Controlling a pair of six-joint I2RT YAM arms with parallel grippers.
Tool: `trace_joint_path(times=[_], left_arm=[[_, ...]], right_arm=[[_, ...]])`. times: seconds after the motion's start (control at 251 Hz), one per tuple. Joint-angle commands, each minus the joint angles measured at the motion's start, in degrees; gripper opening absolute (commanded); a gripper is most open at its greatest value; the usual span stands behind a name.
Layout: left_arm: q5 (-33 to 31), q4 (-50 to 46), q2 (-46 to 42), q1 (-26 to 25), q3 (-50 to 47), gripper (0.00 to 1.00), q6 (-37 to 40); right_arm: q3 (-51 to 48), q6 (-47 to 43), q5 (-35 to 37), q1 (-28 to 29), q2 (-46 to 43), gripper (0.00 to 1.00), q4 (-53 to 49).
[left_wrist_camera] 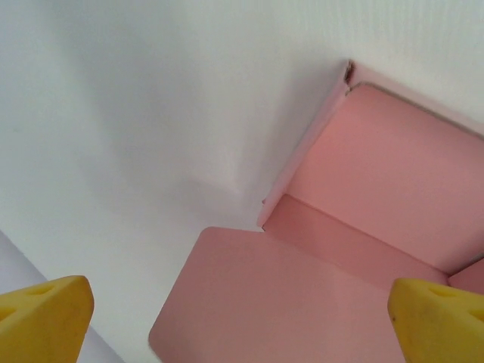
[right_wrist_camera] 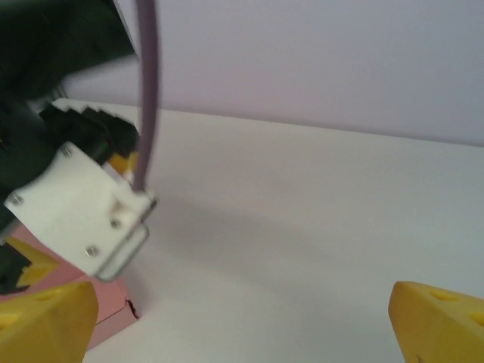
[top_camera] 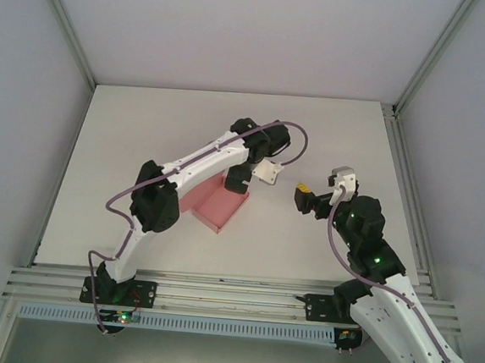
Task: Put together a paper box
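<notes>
Plainly, my left jaws stand wide open just above the pink paper box (top_camera: 217,206), yellow fingertips (left_wrist_camera: 45,318) apart. It lies part-folded on the white worktop (top_camera: 144,139). My right jaws hover nearby, open too, holding nothing.

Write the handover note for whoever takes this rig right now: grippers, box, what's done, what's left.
Left gripper: open, hanging right over the paper box, not gripping it.
Right gripper: open, holding nothing, off to the box's right and apart from it.
Box: pink, on the table near its middle, under the left wrist.
Done: the side walls look folded up into a shallow box.
Left: one wide flap lies open; it likely needs folding over to close the box.
</notes>
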Motion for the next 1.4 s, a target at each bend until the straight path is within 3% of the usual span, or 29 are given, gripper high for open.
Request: trace_joint_path(times=[0.0,0.08,0.164,0.271,0.459,0.547,0.65,0.746,0.922,1.03,1.177,1.229,1.297,1.397], left_arm=[[9.29,5.43,-7.83,1.09,0.94,1.00,-6.71],[10.65,13.00,-13.31,2.12,-2.39,1.00,-14.50],[2.05,24.47,-19.54,2.73,-8.85,1.00,-27.06],[-8.28,30.31,-27.24,5.04,-17.25,1.00,-43.63],[-14.38,32.82,-42.81,16.87,-39.72,1.00,-69.60],[-11.45,32.93,-49.99,23.58,-50.36,1.00,-80.31],[-3.78,39.08,-59.03,28.40,-62.80,1.00,-84.71],[-3.67,40.84,-65.04,29.92,-68.99,1.00,-87.13],[-3.09,39.07,-66.75,30.33,-70.05,1.00,-86.26],[-2.06,38.59,-65.73,30.34,-70.18,1.00,-85.70],[-1.14,39.56,-65.76,30.41,-70.98,1.00,-84.17],[-0.79,39.74,-65.97,30.39,-71.19,1.00,-83.61],[-0.42,40.13,-66.37,30.36,-71.31,1.00,-83.18],[1.82,41.94,-66.88,30.41,-71.69,1.00,-81.76]], right_arm=[[1.81,0.84,-4.73,-0.36,3.05,0.98,-0.45],[3.43,0.51,-8.48,-0.38,7.11,0.98,-0.32],[5.73,-1.11,-12.02,0.02,13.13,0.98,0.13],[11.12,-6.66,-17.82,1.09,23.43,0.98,-0.06],[30.33,-21.37,-34.09,2.37,46.55,0.98,-9.53],[42.95,-32.25,-38.92,4.34,58.43,0.98,-20.98],[58.80,-41.78,-41.36,5.80,71.83,0.98,-32.21],[73.03,-47.36,-44.50,5.82,82.91,0.98,-40.11],[97.30,-63.01,-52.25,6.60,99.04,0.96,-58.74],[111.58,-62.59,-50.98,7.88,108.68,0.93,-64.75],[123.98,-64.26,-53.35,8.35,116.94,0.74,-71.96],[123.16,-64.47,-53.22,8.27,116.44,0.64,-71.77],[120.03,-65.13,-52.25,8.03,114.22,0.44,-70.86],[114.22,-66.70,-51.95,7.11,110.16,0.27,-69.74]])
